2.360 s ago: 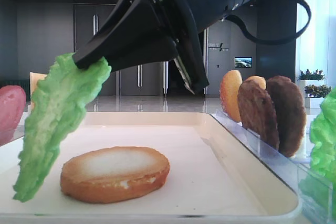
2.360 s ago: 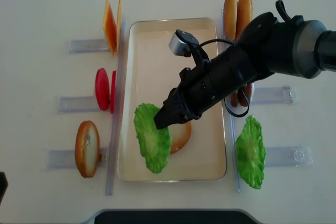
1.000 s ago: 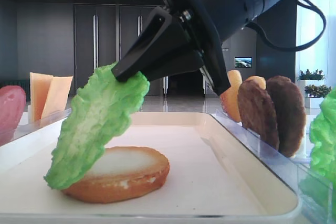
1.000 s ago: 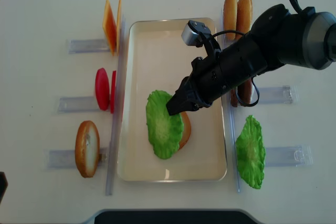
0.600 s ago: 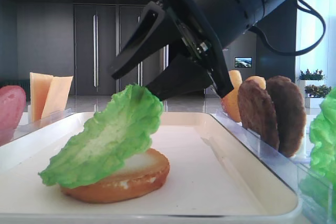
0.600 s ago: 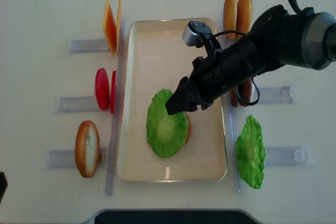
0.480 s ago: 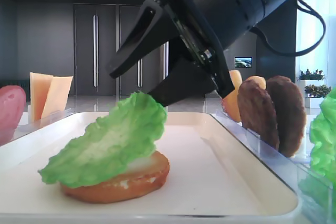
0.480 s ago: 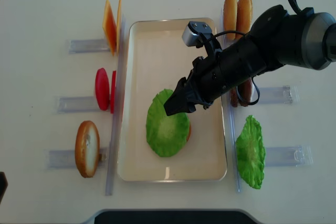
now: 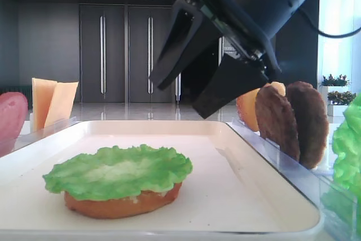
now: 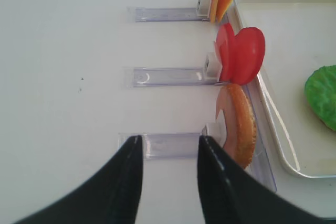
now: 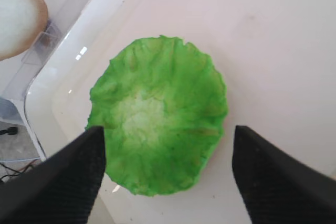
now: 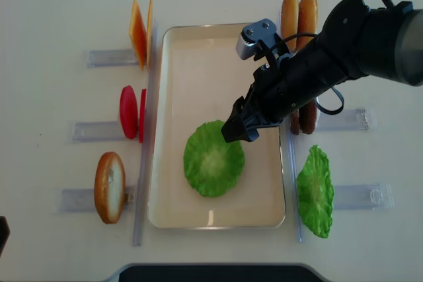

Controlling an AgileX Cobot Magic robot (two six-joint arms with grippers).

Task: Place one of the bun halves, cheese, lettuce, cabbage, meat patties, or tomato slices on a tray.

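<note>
A green lettuce [image 12: 213, 158] leaf lies flat on a bun half [image 9: 121, 206] near the front of the cream tray [image 12: 198, 51]. The leaf [image 11: 160, 135] covers the bun from above. My right gripper [image 12: 242, 129] hangs just above and behind the leaf, open, with nothing between its fingers [image 11: 262, 177]. From the low side view it [image 9: 185, 90] stands clear of the lettuce [image 9: 118, 170]. My left gripper [image 10: 169, 142] hovers by the table's front left corner, open and holding nothing.
Racks flank the tray: cheese [image 12: 140, 30], tomato slices [image 12: 131, 111] and a bun half [image 12: 110, 186] on the left. On the right are bun halves [image 12: 297, 11], meat patties [image 9: 293, 119] and another lettuce leaf [image 12: 315, 189].
The right gripper opened and let go of the lettuce, which dropped flat onto the bun half. The gripper then drew back to the right. The left gripper stayed still.
</note>
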